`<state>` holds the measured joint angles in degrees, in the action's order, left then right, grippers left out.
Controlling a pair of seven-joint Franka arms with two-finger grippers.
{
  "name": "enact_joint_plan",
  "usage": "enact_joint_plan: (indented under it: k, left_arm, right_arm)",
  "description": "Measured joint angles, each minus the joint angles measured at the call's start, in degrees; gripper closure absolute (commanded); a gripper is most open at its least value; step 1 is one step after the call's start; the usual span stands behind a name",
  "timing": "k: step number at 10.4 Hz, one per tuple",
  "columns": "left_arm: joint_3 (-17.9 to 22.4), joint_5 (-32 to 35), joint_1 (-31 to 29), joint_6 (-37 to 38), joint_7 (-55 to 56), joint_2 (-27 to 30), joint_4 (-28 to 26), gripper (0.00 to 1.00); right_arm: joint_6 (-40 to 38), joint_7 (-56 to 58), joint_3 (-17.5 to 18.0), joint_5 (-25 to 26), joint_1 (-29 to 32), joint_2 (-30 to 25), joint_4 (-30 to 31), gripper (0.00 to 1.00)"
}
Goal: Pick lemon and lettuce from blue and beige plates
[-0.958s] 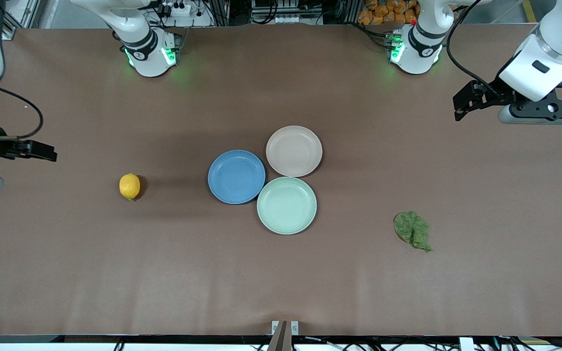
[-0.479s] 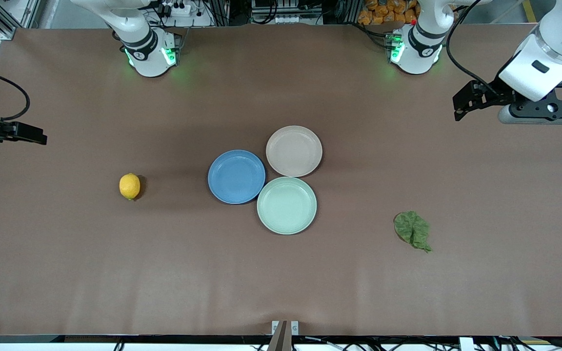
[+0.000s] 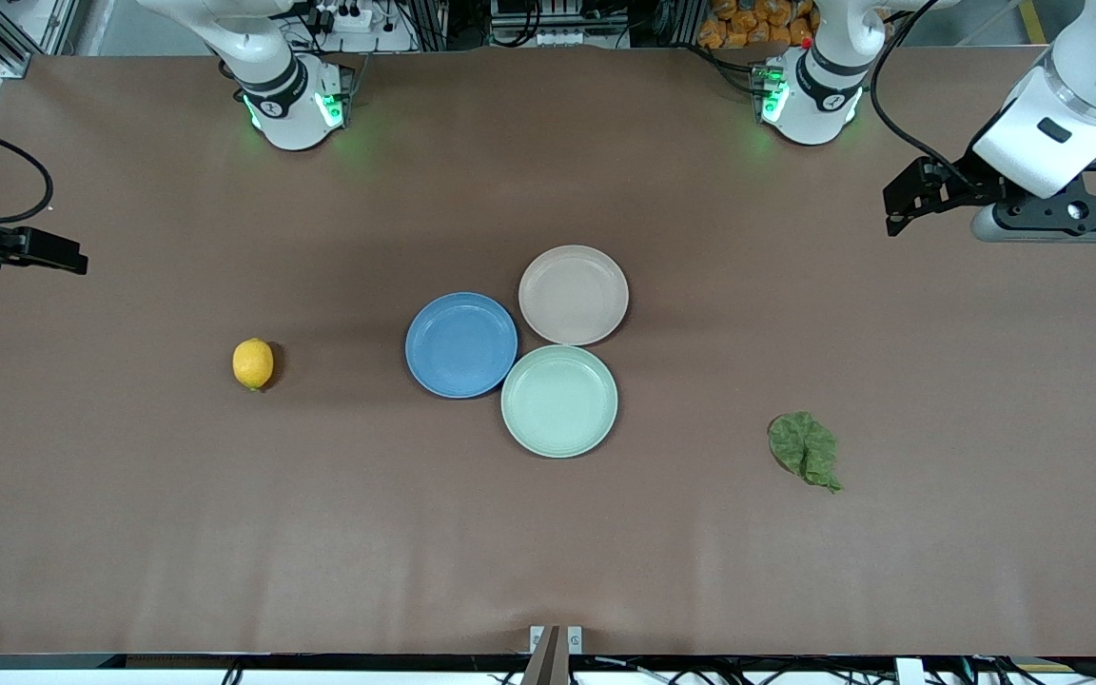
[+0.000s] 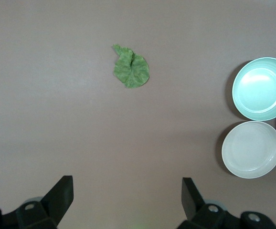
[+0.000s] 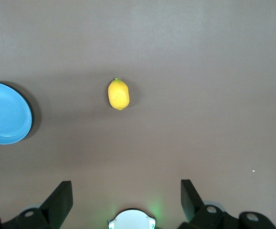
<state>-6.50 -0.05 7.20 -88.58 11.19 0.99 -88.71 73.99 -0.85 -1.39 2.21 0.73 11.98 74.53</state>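
My left arm reaches out from its base and ends high over the worktop at its own end, wrist turned so the left hand points straight down. Its two fingers stand wide apart with nothing between them. I see the white forearm and the black wrist block with its cable loop in the front view.

My right arm is drawn out to its own end of the worktop, mostly past the frame's edge there. The right hand also faces down, its fingers spread wide and empty. Both hands hang in the air, touching nothing.
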Motion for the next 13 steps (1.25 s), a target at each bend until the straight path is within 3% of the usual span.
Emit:
enact_joint_plan:
  k: [13]
  left_arm:
    - [0.0,0.0,-0.2,0.0,0.0,0.0,0.0,0.0]
  right_arm:
    - [11.2,0.0,-0.1,0.0,0.0,-13.7,20.9,0.0]
